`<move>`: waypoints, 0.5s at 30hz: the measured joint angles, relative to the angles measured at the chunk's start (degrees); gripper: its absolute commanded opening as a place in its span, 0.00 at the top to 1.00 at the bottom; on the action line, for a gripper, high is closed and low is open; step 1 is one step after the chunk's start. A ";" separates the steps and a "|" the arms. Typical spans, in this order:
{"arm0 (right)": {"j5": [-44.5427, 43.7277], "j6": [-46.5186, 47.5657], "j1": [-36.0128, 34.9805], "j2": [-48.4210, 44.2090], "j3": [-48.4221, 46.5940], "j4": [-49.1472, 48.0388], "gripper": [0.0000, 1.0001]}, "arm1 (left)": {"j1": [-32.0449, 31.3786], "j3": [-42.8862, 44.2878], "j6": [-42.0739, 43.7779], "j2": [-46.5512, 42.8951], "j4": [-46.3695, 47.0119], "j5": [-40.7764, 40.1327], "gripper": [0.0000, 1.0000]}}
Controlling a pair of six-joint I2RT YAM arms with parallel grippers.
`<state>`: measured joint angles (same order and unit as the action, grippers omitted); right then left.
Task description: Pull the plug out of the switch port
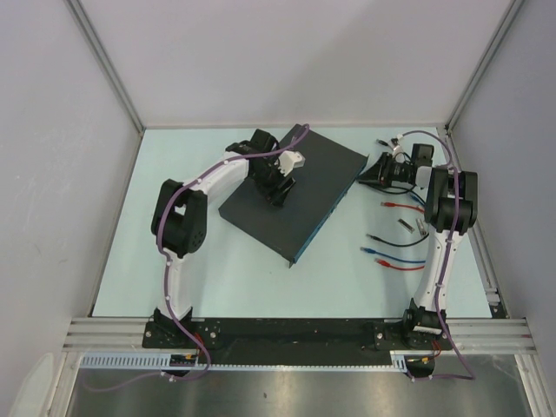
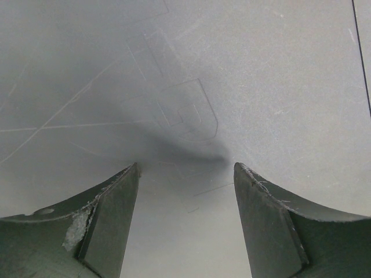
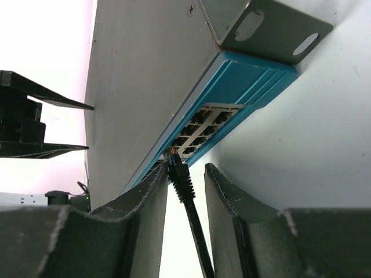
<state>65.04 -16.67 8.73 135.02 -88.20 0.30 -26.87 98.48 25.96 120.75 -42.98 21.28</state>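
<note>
Scene: we look down on a pale table with two arms reaching in from its near edge.
Switch: the switch lies flat and slantwise at mid-table, with its blue front face turned toward the right arm.
Plug: a black plug sits in one of the ports near the end of that face. Its cable trails back toward the right wrist camera.
Right gripper: the right gripper stands narrow, with one finger on each side of the plug. One finger looks to touch the plug and a slit of light shows beside the other, so we judge nothing is clamped yet.
Left gripper: the left gripper is spread wide and empty over the switch's grey top. We cannot tell whether it touches.
Step in hand: we read this as taking hold of the plug.
Next move: the fingers need to pinch the plug body and probably press its latch. The pull should then run straight out along the port while the left arm keeps the switch from sliding.
Elsewhere: loose red, black and blue cables lie on the table to the right.
</note>
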 measured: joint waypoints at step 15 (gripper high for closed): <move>1.42 -5.40 -0.13 0.96 -0.31 -3.26 0.56 | 0.00 0.24 -0.44 0.15 -0.22 -0.02 0.27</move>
<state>66.46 -22.06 8.60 135.98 -88.51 -2.96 -26.87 98.72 25.52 120.90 -43.20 21.26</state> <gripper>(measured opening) 0.429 0.726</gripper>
